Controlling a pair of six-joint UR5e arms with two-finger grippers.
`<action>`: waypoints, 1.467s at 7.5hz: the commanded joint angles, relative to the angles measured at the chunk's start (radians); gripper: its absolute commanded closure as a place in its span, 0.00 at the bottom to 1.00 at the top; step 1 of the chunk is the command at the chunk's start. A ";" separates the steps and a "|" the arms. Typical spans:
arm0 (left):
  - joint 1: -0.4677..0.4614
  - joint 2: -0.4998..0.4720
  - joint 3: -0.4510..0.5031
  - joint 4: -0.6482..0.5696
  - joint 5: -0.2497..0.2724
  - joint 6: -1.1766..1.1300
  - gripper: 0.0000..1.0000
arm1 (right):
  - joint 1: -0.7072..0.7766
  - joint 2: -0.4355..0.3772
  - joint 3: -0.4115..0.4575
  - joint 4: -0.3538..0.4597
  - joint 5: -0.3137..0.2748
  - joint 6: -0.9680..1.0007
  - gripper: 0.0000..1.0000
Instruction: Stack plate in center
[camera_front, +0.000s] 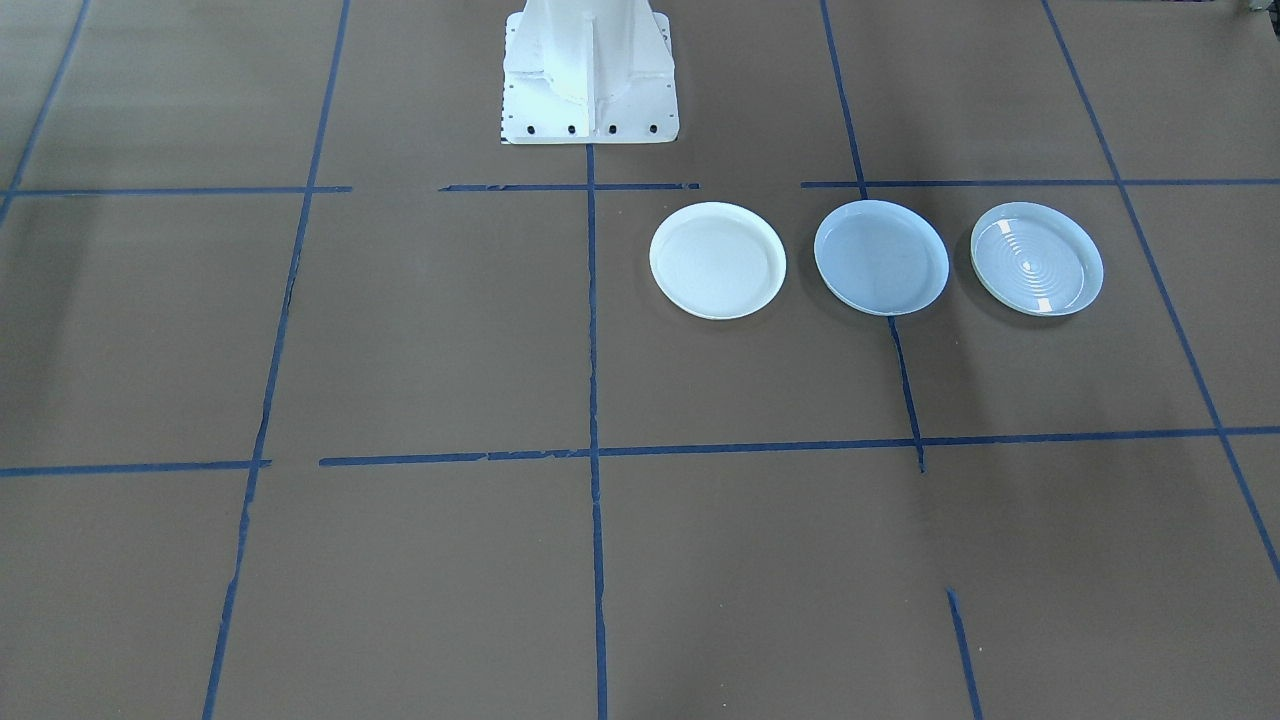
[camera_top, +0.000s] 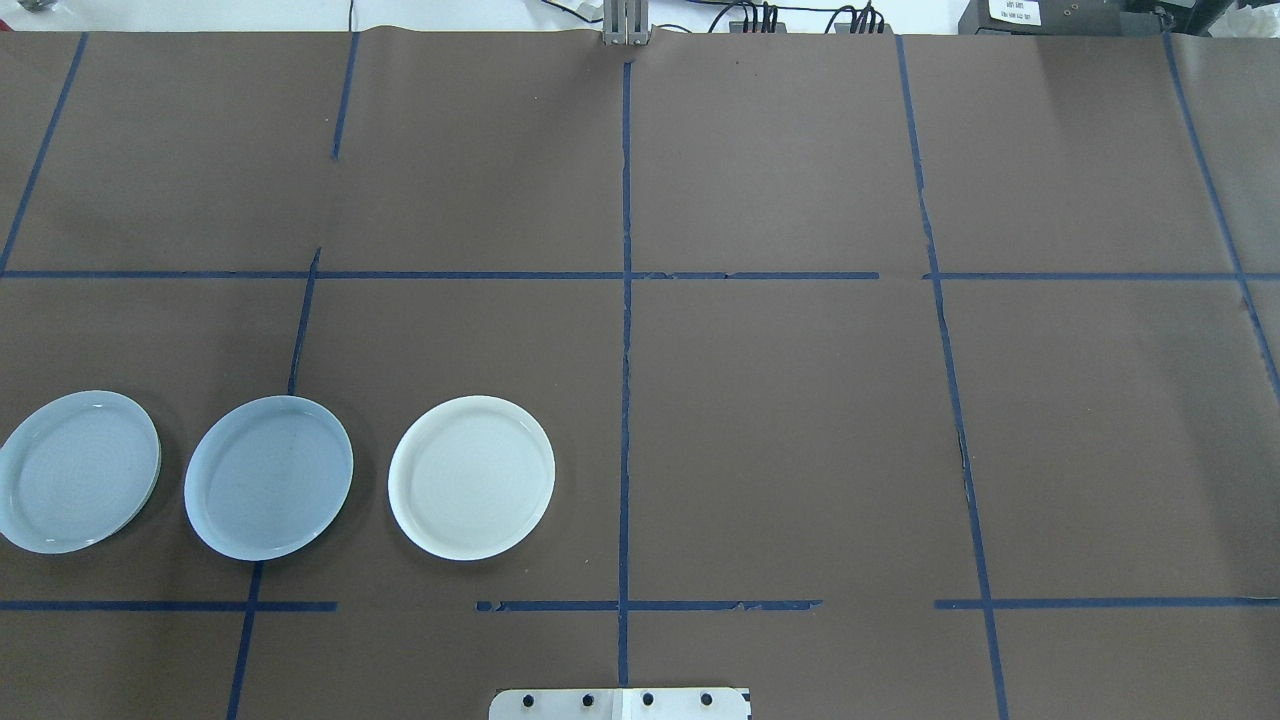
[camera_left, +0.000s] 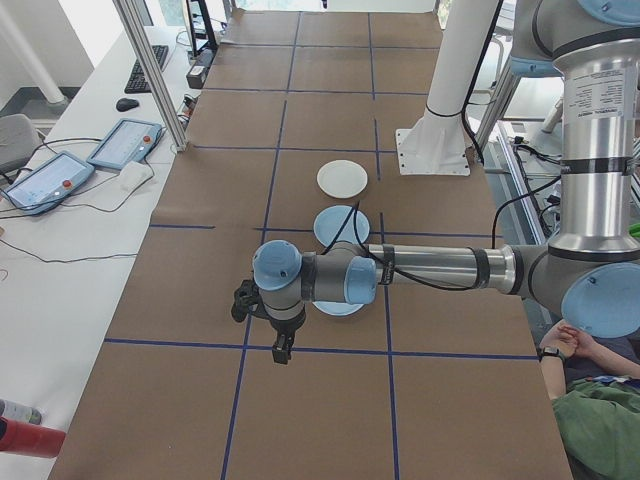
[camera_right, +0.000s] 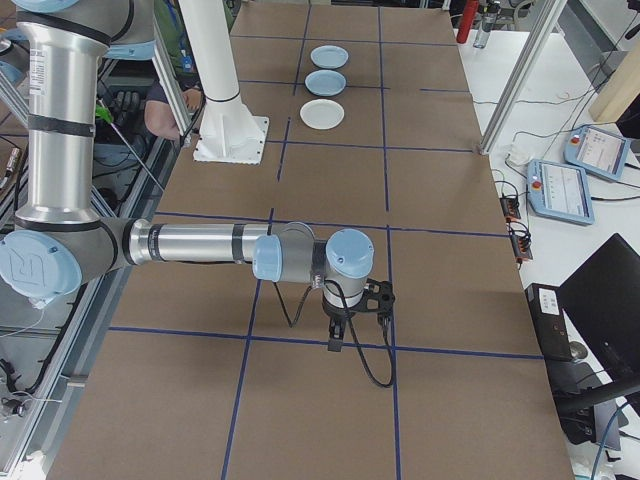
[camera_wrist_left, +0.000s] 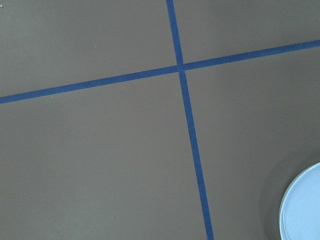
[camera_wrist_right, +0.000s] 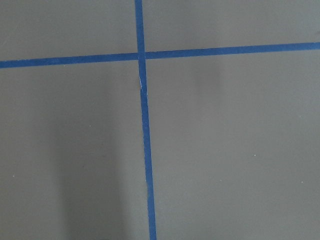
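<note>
Three plates sit in a row on the brown paper-covered table (camera_top: 800, 450), all on the robot's left half, toward the robot-side edge. Going left to right in the overhead view: the ringed plate (camera_top: 78, 471) nearest the table's left edge, then the plain pale blue plate (camera_top: 268, 477), which is the center one, then the white plate (camera_top: 471, 477) closest to the middle tape line (camera_top: 625, 400). They're near each other but not touching, nothing stacked yet.

The left gripper (camera_left: 283, 348) hangs above the table beside the ringed plate, only seen from the side, so can't tell if the fingers are spread or pressed together. Same deal with the right gripper (camera_right: 337, 342), well apart from the plates on the other half, can't tell either.
</note>
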 joint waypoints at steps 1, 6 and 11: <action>0.000 0.002 -0.002 0.003 0.001 0.000 0.00 | 0.000 0.000 0.000 0.000 0.000 0.000 0.00; 0.009 -0.003 -0.005 -0.015 -0.010 0.002 0.00 | 0.001 0.000 0.000 0.000 0.000 0.000 0.00; 0.242 0.069 0.001 -0.286 -0.007 -0.324 0.00 | 0.000 0.000 0.000 0.000 0.000 0.000 0.00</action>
